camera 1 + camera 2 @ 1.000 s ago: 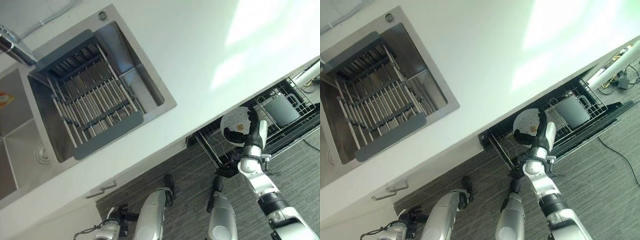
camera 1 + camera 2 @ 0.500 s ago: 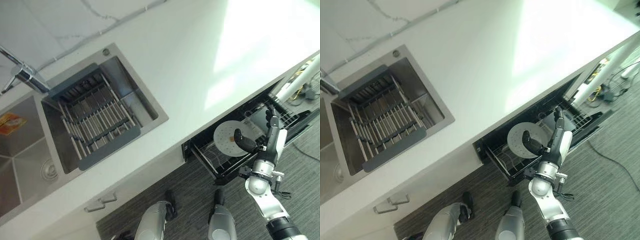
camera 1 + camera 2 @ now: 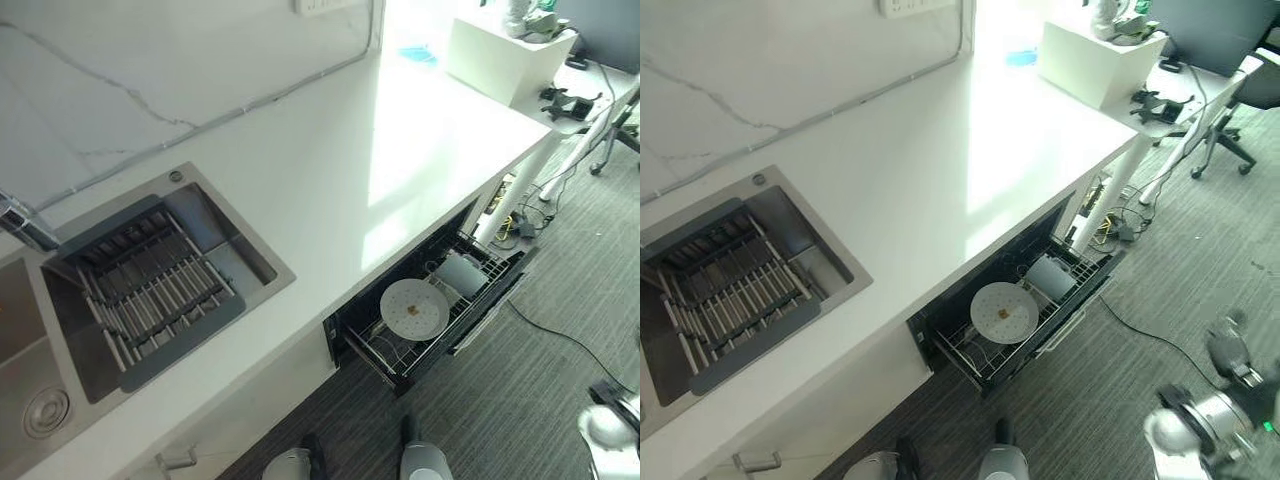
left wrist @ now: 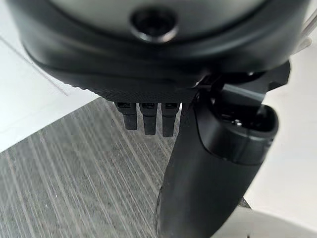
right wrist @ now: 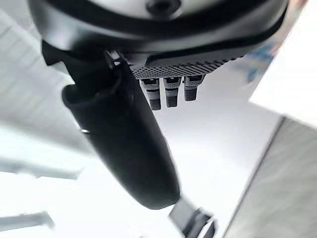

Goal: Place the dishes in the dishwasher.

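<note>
White plate (image 3: 414, 309) is seen lying in the pulled-out dishwasher rack (image 3: 395, 358), below the countertop (image 3: 330, 170) edge; a small brown spot is seen near the plate's middle; a grey cup (image 3: 460, 272) is seen just beside the plate, in the same rack, toward the far end; no hand is seen on the plate or the rack.

Left hand (image 4: 148, 116) is shown in its wrist view with fingers seen end-on and short, thumb (image 4: 213, 168) standing out in front; nothing is held; fingers look relaxed, not curled round anything; striped grey floor (image 4: 74, 168) is seen past them.

Right hand (image 5: 171, 91) is shown in its wrist view the same way: fingers relaxed, thumb (image 5: 129, 144) out, nothing gripped; a pale blurred background is seen behind it, not identifiable.

Sink (image 3: 150, 290) is set into the countertop on the left, with a grey drying rack (image 3: 150, 295) laid across it; a 2nd basin with a drain (image 3: 45, 415) is seen beside it; a white box (image 3: 505, 55) is seen on the countertop's far right end; a socket plate (image 3: 915, 6) is seen on the marbled wall.
</note>
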Tool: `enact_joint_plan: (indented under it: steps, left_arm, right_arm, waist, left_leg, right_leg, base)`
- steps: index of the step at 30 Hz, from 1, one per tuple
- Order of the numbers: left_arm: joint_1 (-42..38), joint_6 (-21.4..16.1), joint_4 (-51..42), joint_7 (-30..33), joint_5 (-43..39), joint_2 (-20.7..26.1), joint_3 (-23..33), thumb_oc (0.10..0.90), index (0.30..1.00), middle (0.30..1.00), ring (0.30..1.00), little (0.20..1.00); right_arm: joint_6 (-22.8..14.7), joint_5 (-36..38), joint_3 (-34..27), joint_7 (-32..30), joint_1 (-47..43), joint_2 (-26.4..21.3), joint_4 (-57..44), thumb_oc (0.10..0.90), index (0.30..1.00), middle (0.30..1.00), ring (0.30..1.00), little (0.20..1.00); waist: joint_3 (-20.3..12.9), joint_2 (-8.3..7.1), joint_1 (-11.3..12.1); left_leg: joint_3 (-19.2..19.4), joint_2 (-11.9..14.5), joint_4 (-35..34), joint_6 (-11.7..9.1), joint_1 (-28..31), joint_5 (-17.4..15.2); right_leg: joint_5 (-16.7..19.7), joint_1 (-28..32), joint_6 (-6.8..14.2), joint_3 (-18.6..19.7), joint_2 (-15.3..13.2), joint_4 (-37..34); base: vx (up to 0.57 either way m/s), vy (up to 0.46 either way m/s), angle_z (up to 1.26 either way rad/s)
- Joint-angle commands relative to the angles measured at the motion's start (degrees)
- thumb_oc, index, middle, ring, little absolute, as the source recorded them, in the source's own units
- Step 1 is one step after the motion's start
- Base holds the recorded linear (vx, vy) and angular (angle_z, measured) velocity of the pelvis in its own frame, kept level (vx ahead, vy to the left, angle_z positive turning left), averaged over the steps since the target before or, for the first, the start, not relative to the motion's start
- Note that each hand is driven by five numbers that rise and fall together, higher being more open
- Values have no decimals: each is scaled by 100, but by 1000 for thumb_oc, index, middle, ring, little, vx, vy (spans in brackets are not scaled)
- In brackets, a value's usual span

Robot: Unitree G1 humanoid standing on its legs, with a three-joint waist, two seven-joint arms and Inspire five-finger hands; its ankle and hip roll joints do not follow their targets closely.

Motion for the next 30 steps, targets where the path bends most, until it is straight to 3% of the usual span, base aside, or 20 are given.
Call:
enact_joint_plan:
  steps: [1,7,8,10,11,12,16,17,20,23,27,30]
  left_arm:
    - [-6,35,181,31,-77,297,-166,800,900,900,900,900]
    - [-261,137,148,187,-304,163,-566,800,900,900,900,900]
    - [-285,168,125,222,-336,142,-640,800,900,900,900,900]
    - [-271,160,68,250,-322,103,-716,800,900,900,900,900]
    - [-263,115,62,240,-320,104,-741,800,900,900,900,900]
    - [-246,67,11,245,-323,118,-792,800,900,900,900,900]
    - [-282,110,-61,230,-373,208,-853,800,900,900,900,900]
    - [-299,72,-52,244,-346,241,-866,800,900,900,900,900]
    - [-384,50,-62,228,-308,345,-868,800,900,900,900,900]
    - [-654,55,-155,190,-265,544,-921,800,900,900,900,900]
    - [-966,193,-221,307,-273,758,-922,800,900,900,900,900]
    - [-966,281,-208,313,-204,769,-881,800,900,900,900,900]
  right_arm:
    - [-633,1047,-144,563,-355,-92,-194,800,900,900,900,900]
    - [-147,2056,648,1585,-806,374,1122,800,900,900,900,900]
    - [114,1942,876,1732,-917,407,1266,800,900,900,900,900]
    - [799,523,1509,1346,-1162,315,1371,800,900,900,900,900]
    - [1049,204,1762,1316,-1252,248,1332,800,900,900,900,900]
    - [1440,-11,2085,1393,-1395,145,1302,800,900,900,900,900]
    - [2138,-228,2679,1959,-1767,-129,1417,800,900,900,900,900]
    - [2354,-152,2836,2347,-1946,-215,1517,800,900,900,900,900]
    - [2486,-7,3043,2919,-2278,-322,1710,800,900,900,900,900]
    - [2496,208,3253,3300,-2719,-574,1669,800,900,900,900,900]
    - [2333,155,3593,3395,-3485,-729,1712,800,900,900,900,900]
    - [2252,89,3666,3408,-3796,-842,1656,800,900,900,900,900]
  waist:
    - [75,138,69]
    - [78,251,250]
    - [68,269,302]
    - [87,306,424]
    - [98,313,461]
    - [111,326,521]
    - [172,373,670]
    - [227,391,748]
    - [340,439,904]
    - [720,539,1109]
    - [1173,403,1393]
    - [1283,392,1495]
  left_leg:
    - [-250,196,-254,-226,398,-665]
    - [-406,152,-254,-272,222,-598]
    - [-437,130,-254,-267,181,-565]
    - [-510,90,-254,-270,176,-573]
    - [-533,75,-254,-267,160,-570]
    - [-559,47,-254,-258,127,-565]
    - [-635,-10,-254,-252,18,-520]
    - [-688,-33,-254,-248,-27,-492]
    - [-813,-79,-254,-200,-102,-416]
    - [-1100,-112,-254,-119,-292,-121]
    - [-1275,-262,-254,-8,-361,-88]
    - [-1357,-307,-132,25,-492,-91]
  right_leg:
    - [-1393,-89,244,-91,-152,1012]
    - [-1383,-182,170,-169,-171,1012]
    - [-1365,-199,153,-198,-187,1012]
    - [-1384,-153,146,-276,-224,1012]
    - [-1383,-151,146,-303,-239,1012]
    - [-1385,-152,141,-341,-265,1012]
    - [-1368,-165,125,-447,-333,1012]
    - [-1361,-147,105,-502,-346,1012]
    - [-1352,-60,10,-627,-292,1012]
    - [-1288,36,-209,-872,-63,1012]
    - [-1764,-426,-354,-777,-197,2049]
    - [-1926,-612,-446,-787,-253,2455]
  base:
    - [-41,-37,-1]
    - [-24,-3,7]
    - [37,28,21]
    - [42,27,25]
    - [37,34,18]
    - [18,46,16]
    - [2,50,30]
    - [31,35,24]
    - [11,21,30]
    - [-92,-34,36]
    - [-74,-97,29]
    - [2,-33,4]
